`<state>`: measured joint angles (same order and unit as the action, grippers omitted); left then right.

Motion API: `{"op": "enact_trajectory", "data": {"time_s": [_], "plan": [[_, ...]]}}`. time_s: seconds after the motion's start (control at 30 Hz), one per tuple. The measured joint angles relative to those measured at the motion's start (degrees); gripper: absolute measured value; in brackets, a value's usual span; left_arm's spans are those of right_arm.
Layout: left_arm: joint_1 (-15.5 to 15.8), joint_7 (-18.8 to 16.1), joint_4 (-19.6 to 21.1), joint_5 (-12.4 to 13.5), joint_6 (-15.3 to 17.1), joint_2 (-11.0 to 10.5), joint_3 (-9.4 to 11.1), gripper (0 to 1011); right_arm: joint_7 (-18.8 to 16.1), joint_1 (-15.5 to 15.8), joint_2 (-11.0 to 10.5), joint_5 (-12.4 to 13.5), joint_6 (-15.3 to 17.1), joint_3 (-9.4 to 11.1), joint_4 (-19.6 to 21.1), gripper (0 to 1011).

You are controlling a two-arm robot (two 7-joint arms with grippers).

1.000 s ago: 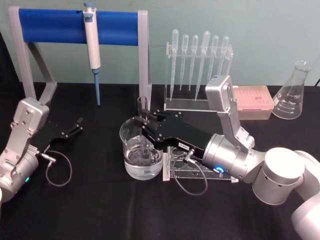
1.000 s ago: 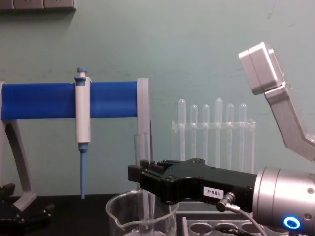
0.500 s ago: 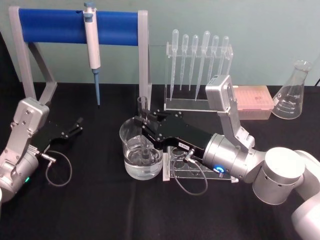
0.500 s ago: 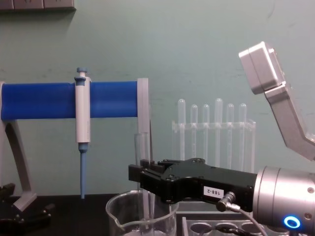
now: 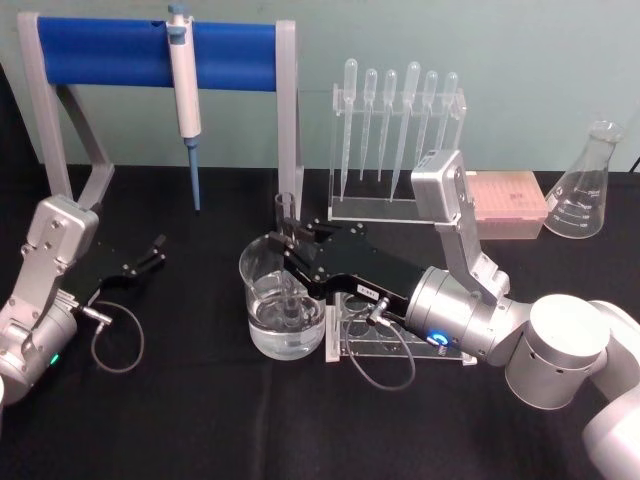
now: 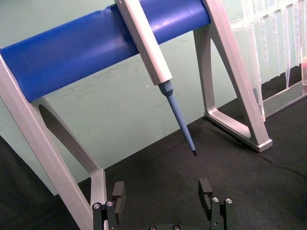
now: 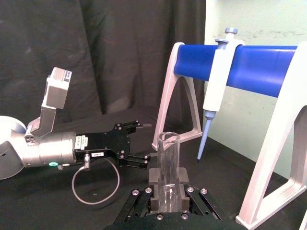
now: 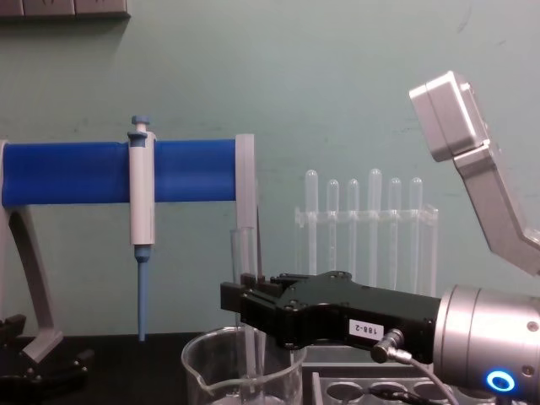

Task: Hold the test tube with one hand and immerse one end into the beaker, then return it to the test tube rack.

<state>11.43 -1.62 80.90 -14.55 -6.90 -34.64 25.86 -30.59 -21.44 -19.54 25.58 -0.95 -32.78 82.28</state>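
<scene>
The beaker (image 5: 256,292) is set on the tabletop (image 5: 200,400), and the test tube (image 5: 284,208) is held upright in it by the right claw (image 5: 292,243). The tube rack (image 5: 338,345) is placed just right of the beaker, the dropper rack (image 5: 380,211) behind it, the pipette stand (image 5: 110,50) at the back left, the flask (image 5: 585,195) far right

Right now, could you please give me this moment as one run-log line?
right gripper: shut on test tube, upright, lower end inside beaker | left gripper: open, parked at left | stage: immersion
</scene>
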Motion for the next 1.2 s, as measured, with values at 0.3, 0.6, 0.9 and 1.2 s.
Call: {"op": "enact_trajectory", "data": {"time_s": [0.3, 0.6, 0.9, 1.2], "plan": [[0.00, 0.00, 0.00, 0.00, 0.00, 0.00, 0.00, 1000, 0.03, 0.00, 0.00, 0.00, 0.00, 0.00, 0.00, 226], [0.00, 0.00, 0.00, 0.00, 0.00, 0.00, 0.00, 1000, 0.02, 0.00, 0.00, 0.00, 0.00, 0.00, -0.01, 226], [0.00, 0.00, 0.00, 0.00, 0.00, 0.00, 0.00, 1000, 0.02, 0.00, 0.00, 0.00, 0.00, 0.00, -0.01, 226], [0.00, 0.00, 0.00, 0.00, 0.00, 0.00, 0.00, 1000, 0.02, 0.00, 0.00, 0.00, -0.01, 0.00, -0.01, 226]]}}
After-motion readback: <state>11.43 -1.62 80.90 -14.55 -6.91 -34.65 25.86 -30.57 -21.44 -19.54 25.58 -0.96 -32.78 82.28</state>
